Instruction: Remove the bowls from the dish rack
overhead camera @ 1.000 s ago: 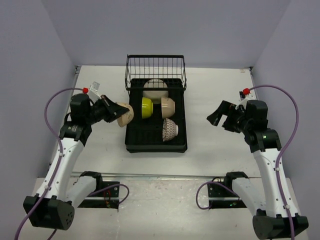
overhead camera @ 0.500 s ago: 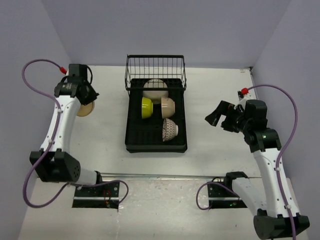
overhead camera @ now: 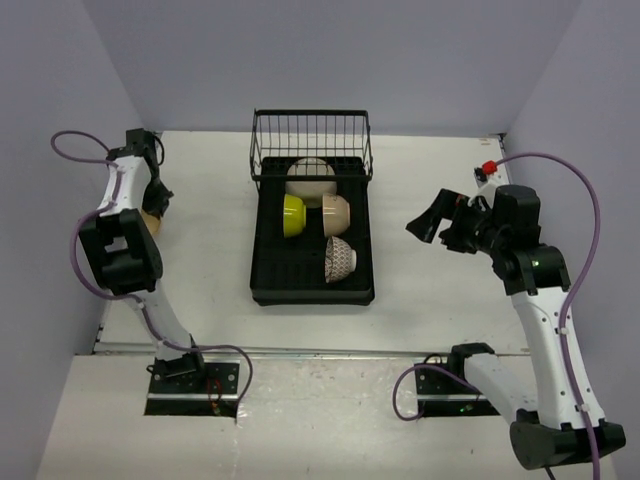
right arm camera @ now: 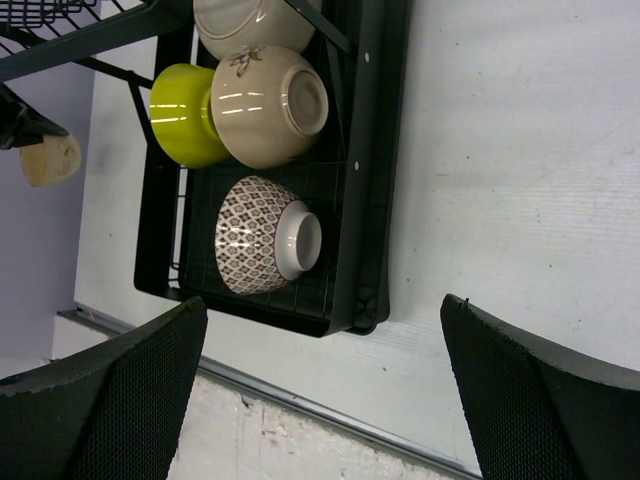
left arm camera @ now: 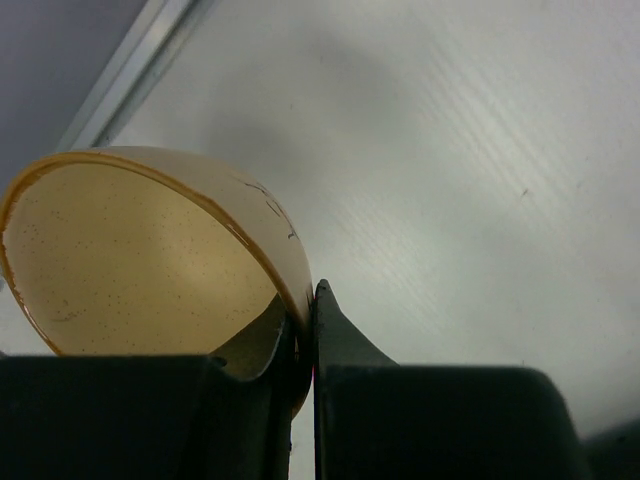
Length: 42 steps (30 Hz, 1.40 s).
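Note:
The black dish rack (overhead camera: 262,272) stands mid-table with its wire basket (overhead camera: 311,130) at the far end. In it lie a larger cream bowl (overhead camera: 310,178), a lime-yellow bowl (overhead camera: 291,215), a cream bowl (overhead camera: 337,212) and a net-patterned bowl (overhead camera: 340,259). My left gripper (overhead camera: 152,203) is at the table's far left, shut on the rim of another cream bowl (left arm camera: 150,250), which is low over the table. My right gripper (overhead camera: 428,226) is open and empty, right of the rack. The right wrist view shows the rack (right arm camera: 375,150), the net-patterned bowl (right arm camera: 255,250) and the lime-yellow bowl (right arm camera: 180,115).
The side walls stand close at the table's left and right edges. A metal rail (overhead camera: 300,352) runs along the near edge of the table. The left arm's cable (overhead camera: 75,150) loops near the left wall.
My left arm has swung from beside the rack to the far left edge of the table, with the cream bowl in its grip. My right gripper has shifted slightly.

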{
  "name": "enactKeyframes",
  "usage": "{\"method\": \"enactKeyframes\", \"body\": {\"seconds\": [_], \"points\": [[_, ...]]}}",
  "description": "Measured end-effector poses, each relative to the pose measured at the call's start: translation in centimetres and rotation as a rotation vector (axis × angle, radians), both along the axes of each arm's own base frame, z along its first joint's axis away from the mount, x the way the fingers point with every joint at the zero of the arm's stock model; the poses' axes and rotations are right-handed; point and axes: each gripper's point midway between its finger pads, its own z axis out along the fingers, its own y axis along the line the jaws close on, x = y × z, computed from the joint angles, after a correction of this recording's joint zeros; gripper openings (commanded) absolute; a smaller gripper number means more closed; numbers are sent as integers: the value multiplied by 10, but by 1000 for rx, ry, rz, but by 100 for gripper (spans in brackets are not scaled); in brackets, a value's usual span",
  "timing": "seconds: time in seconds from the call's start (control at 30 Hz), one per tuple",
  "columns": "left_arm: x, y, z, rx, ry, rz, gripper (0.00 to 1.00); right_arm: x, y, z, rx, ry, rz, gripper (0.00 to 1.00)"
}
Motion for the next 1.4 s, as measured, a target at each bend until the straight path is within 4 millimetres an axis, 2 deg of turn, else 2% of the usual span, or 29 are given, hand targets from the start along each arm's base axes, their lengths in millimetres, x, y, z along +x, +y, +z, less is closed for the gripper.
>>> {"method": "enactKeyframes", "body": {"seconds": [0.1, 0.2, 0.43, 0.6, 0.63, 0.67, 0.83, 1.03, 1.13, 1.2, 1.27, 1.4], "points": [[27, 16, -4, 11, -17, 4, 0, 0, 1, 8, 4, -16, 4, 99], [44, 21, -15, 11, -14, 0, 0, -1, 1, 9, 3, -13, 4, 99], [48, 19, -55, -22, 68, -18, 0, -4, 1, 8, 1, 10, 4, 99], [53, 20, -56, -15, 73, -31, 2, -6, 0, 6, 2, 19, 2, 99], [54, 20, -56, -14, 71, -31, 17, -6, 0, 6, 2, 18, 0, 99], [54, 20, -56, -12, 72, -38, 25, -6, 0, 7, 2, 18, -1, 99], [57, 19, -57, -18, 62, -45, 49, -8, 1, 8, 13, 18, -7, 99], [53, 11, -58, -57, 47, -59, 58, -11, 3, 12, 28, 9, -10, 99], [51, 2, -44, -88, 5, -64, 66, -12, 3, 13, 32, 7, -11, 99], [47, -7, -21, -113, -71, -67, 69, -12, 4, 13, 33, 9, -9, 99], [41, -18, 15, -135, -179, -78, 70, -12, 5, 13, 32, 12, -6, 99], [13, -60, 108, -169, -490, -149, 68, -10, 5, 10, 29, 21, -8, 99]]}}
